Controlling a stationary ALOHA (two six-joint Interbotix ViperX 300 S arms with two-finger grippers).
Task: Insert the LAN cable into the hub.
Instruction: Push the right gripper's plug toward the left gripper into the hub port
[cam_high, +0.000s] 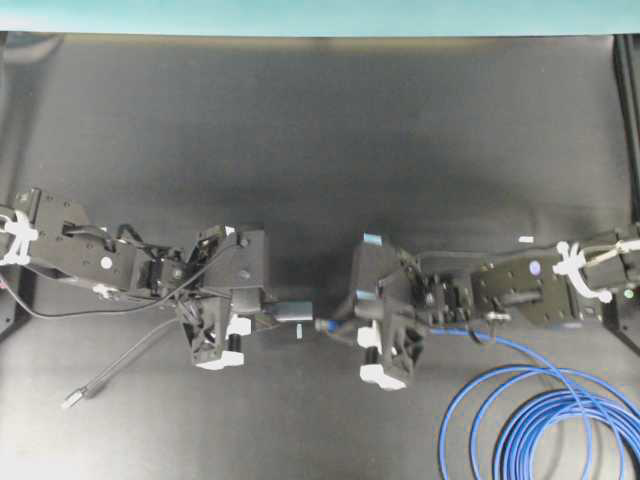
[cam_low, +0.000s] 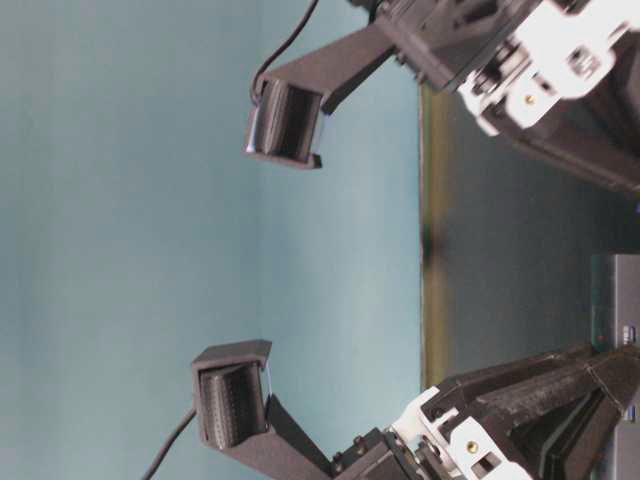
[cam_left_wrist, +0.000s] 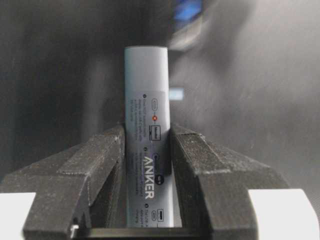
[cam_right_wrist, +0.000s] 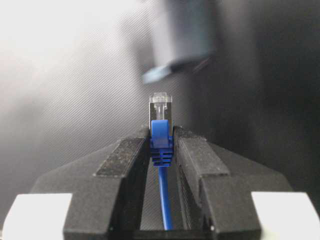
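Observation:
My left gripper (cam_left_wrist: 147, 134) is shut on the hub (cam_left_wrist: 147, 95), a slim grey bar with printed labels that sticks out beyond the fingers. In the overhead view the hub (cam_high: 293, 310) points right from the left gripper (cam_high: 268, 312). My right gripper (cam_right_wrist: 161, 135) is shut on the blue boot of the LAN cable (cam_right_wrist: 160, 131), with its clear plug tip pointing forward. Overhead, the plug (cam_high: 325, 325) sits just right of the hub's end and slightly nearer the front, with a small gap between them. From the right gripper (cam_high: 342, 326) the blue cable runs back to loose coils (cam_high: 540, 425).
The hub's thin grey tail trails to a small silver plug (cam_high: 72, 400) at the front left of the dark mat. Black frame posts (cam_high: 627, 90) stand at the table's right edge. Both arms lie low, facing each other at the middle.

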